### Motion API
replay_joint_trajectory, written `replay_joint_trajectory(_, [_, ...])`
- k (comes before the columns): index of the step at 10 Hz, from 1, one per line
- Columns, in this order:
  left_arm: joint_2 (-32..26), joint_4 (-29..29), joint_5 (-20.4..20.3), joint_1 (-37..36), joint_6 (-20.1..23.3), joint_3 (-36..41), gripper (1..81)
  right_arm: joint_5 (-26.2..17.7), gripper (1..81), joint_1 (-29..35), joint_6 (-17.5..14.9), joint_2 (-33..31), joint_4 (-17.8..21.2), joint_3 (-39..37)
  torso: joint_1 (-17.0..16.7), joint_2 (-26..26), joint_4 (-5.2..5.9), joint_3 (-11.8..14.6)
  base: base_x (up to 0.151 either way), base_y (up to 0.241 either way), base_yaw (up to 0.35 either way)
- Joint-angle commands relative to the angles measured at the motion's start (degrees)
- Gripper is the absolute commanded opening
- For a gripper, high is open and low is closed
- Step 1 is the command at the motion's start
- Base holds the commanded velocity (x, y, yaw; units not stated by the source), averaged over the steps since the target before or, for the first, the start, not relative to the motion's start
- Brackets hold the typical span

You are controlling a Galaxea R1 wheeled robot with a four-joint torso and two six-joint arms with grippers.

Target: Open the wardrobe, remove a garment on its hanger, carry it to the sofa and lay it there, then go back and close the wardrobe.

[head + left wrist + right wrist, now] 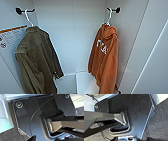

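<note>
Wardrobe (75, 37) open, orange garment (105, 60) hangs limp at right on its hanger (109, 16) off a wall hook: likely light and floppy, so grab the hanger neck; gripper states can't tell.

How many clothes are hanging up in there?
2. The olive-green jacket hangs from the left hook, and the orange hoodie hangs from the right hook, both inside the white wardrobe. More could be hidden beyond the picture's edges.
</note>
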Motion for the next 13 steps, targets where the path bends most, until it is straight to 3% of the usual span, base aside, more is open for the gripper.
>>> replay_joint_trajectory(1, [0.56,-0.18,3.32,-3.31,0.39,-0.22,81.1,-2.68,81.1,1.86,-0.09,0.15,-0.5,0.27,0.05,0.0,0.02,0.0,0.0,0.0,0.0])
replay_joint_trajectory(2, [-0.06,0.08,3.5,-4.63,0.66,-0.39,81.1,-2.68,81.1,1.86,-0.09,0.24,-0.5,0.27,0.05,0.0,-0.11,0.0,0.0,0.0,0.0])
replay_joint_trajectory(3, [-0.58,0.42,3.59,-5.86,1.01,-0.13,81.1,-2.68,81.1,1.95,-0.09,0.24,-0.5,0.27,0.05,0.0,-1.63,1.49,0.0,0.0,0.0])
replay_joint_trajectory(4, [-0.76,2.8,3.68,-7.0,1.1,0.57,81.1,-2.68,81.1,2.03,-0.09,0.33,-0.5,0.27,0.05,0.0,-8.37,8.69,0.0,0.0,0.0])
replay_joint_trajectory(5, [-0.94,3.42,3.68,-8.05,1.1,1.28,81.1,-2.59,81.1,2.04,-0.09,0.33,-0.59,0.27,0.05,0.0,-0.5,0.41,0.0,0.0,0.0])
replay_joint_trajectory(7, [-3.03,4.39,3.68,-10.95,1.1,5.21,81.1,-2.68,81.1,1.95,-0.09,0.32,-0.59,0.27,0.05,-0.02,-1.77,1.46,0.0,0.0,0.0])
replay_joint_trajectory(11, [-13.33,3.78,5.26,-18.86,0.83,23.95,81.1,-2.59,81.1,2.13,-0.09,0.33,-0.68,0.27,0.05,0.0,-1.83,1.55,0.0,0.0,0.0])
replay_joint_trajectory(13, [-18.59,3.51,7.97,-23.51,0.22,33.24,81.1,-2.59,81.1,2.21,-0.09,0.41,-0.68,0.27,0.05,0.0,-1.83,1.55,0.0,0.0,0.0])
